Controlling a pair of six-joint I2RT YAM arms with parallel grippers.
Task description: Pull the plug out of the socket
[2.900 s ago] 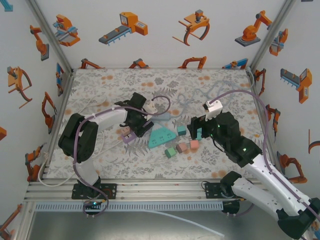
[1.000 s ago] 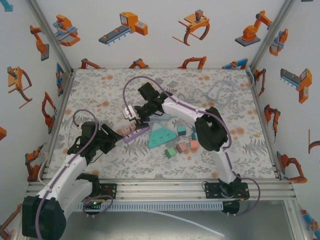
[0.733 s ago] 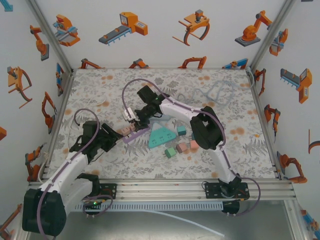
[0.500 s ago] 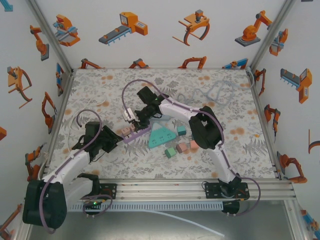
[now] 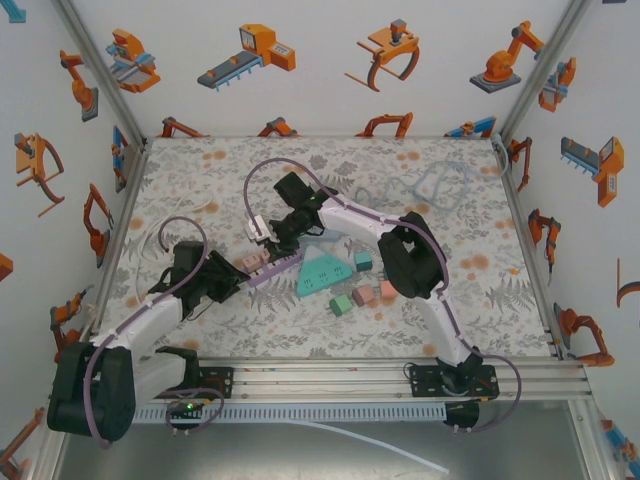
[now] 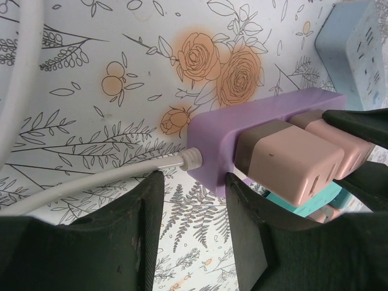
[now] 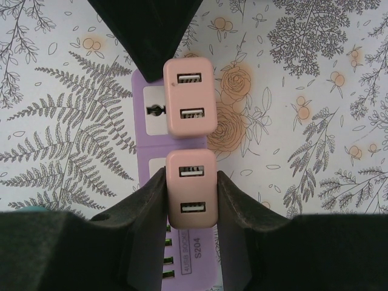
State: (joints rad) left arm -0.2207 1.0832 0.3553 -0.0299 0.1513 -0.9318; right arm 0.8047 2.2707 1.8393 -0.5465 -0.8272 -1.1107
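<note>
A purple socket strip (image 5: 272, 270) lies left of centre on the floral table, with two pink USB plugs seated in it. My right gripper (image 7: 191, 209) is shut on the nearer pink plug (image 7: 191, 188), one finger pressed on each side. The second pink plug (image 7: 189, 97) sits just beyond it. My left gripper (image 6: 194, 236) is open at the strip's cable end (image 6: 212, 157), its tips on either side of the corner where the white cable (image 6: 91, 182) enters. From above, the left gripper (image 5: 235, 278) and right gripper (image 5: 265, 250) face each other over the strip.
A teal triangular socket (image 5: 322, 272) lies right of the strip, with several small pink and green blocks (image 5: 362, 295) beside it. A pale blue socket (image 6: 357, 48) lies farther out. A clear cable loops at the back right (image 5: 425, 185). Walls enclose the table.
My left gripper has advanced toward the strip's cable end and now straddles it. The right gripper has moved over and closed on the pink plug, which remains seated in the strip.
</note>
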